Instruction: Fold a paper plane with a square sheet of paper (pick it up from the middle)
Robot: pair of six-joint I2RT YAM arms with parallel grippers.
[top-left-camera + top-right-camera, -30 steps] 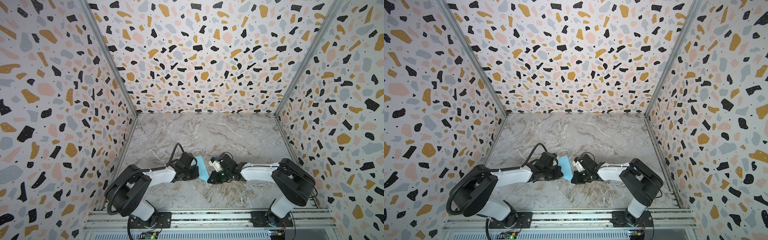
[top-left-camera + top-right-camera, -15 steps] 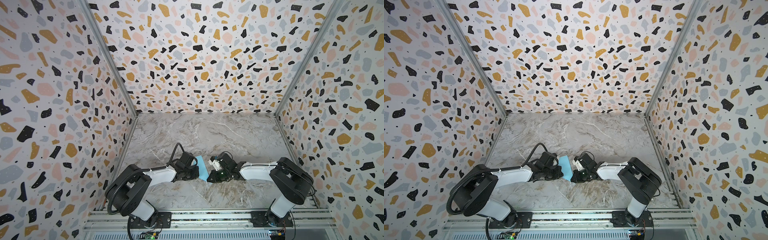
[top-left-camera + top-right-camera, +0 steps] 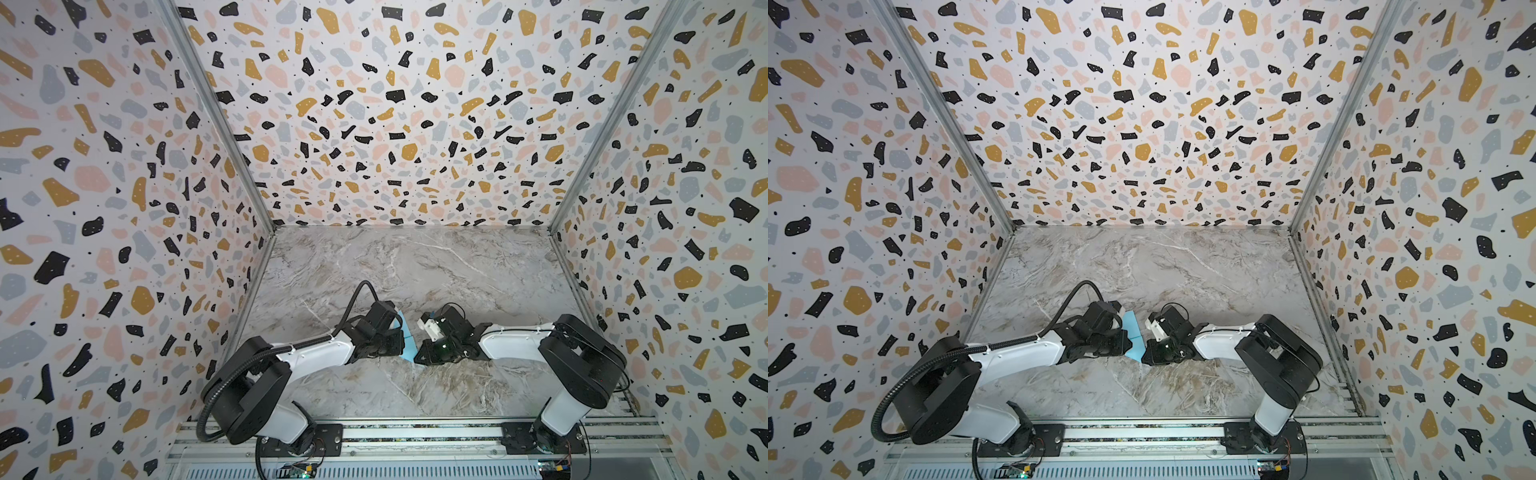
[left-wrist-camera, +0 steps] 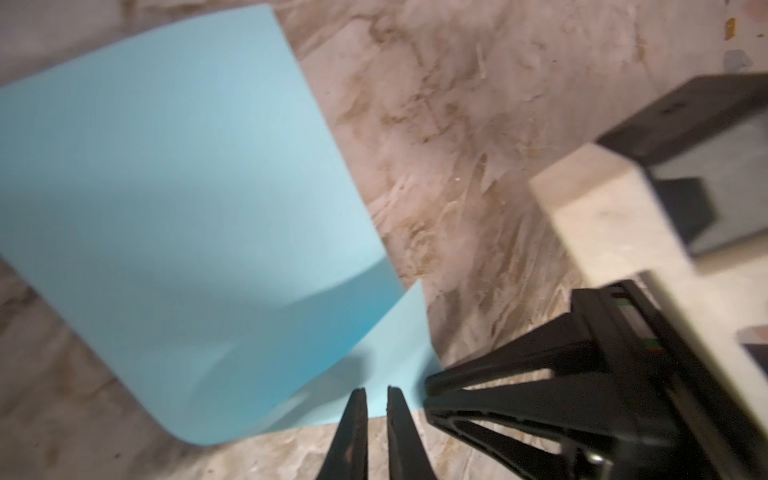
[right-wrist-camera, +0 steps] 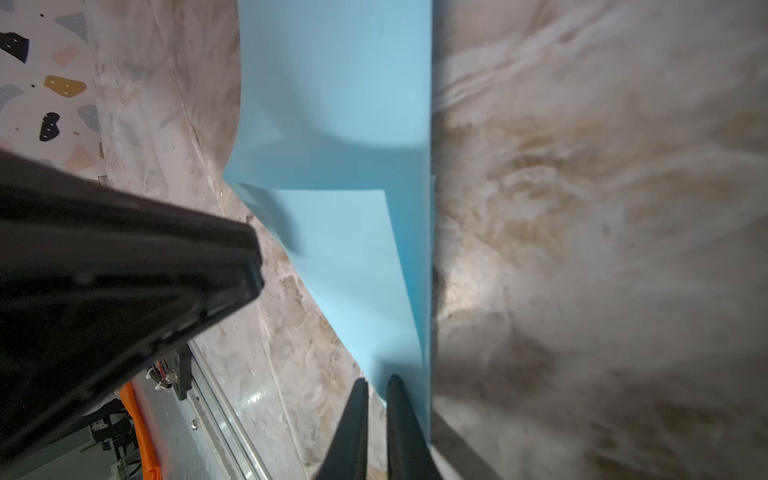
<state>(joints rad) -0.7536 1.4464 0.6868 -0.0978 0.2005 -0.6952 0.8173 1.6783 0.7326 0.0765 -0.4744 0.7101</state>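
Note:
The square sheet of paper (image 3: 409, 348) (image 3: 1133, 332) is light blue and lies on the marble floor near the front, between my two grippers. In the left wrist view the sheet (image 4: 187, 187) is bent over itself, its upper part curling above a flat lower layer. My left gripper (image 4: 377, 392) (image 3: 400, 350) has its jaws nearly together with only a thin slit. Its tips sit over the lower layer's edge, with nothing seen clamped. My right gripper (image 5: 377, 384) (image 3: 423, 355) looks the same, its tips at a corner of the sheet (image 5: 345, 249). No paper plane shows.
Terrazzo-patterned walls (image 3: 124, 208) enclose the marble floor (image 3: 415, 270) on three sides. An aluminium rail (image 3: 415, 434) carrying both arm bases runs along the front. The left arm's black cable (image 3: 357, 299) arches over its wrist.
The right gripper stays at the same spot, the left one has moved slightly up and to the right, and the blue sheet is now bent over. The right arm's elbow has shifted slightly to the left.

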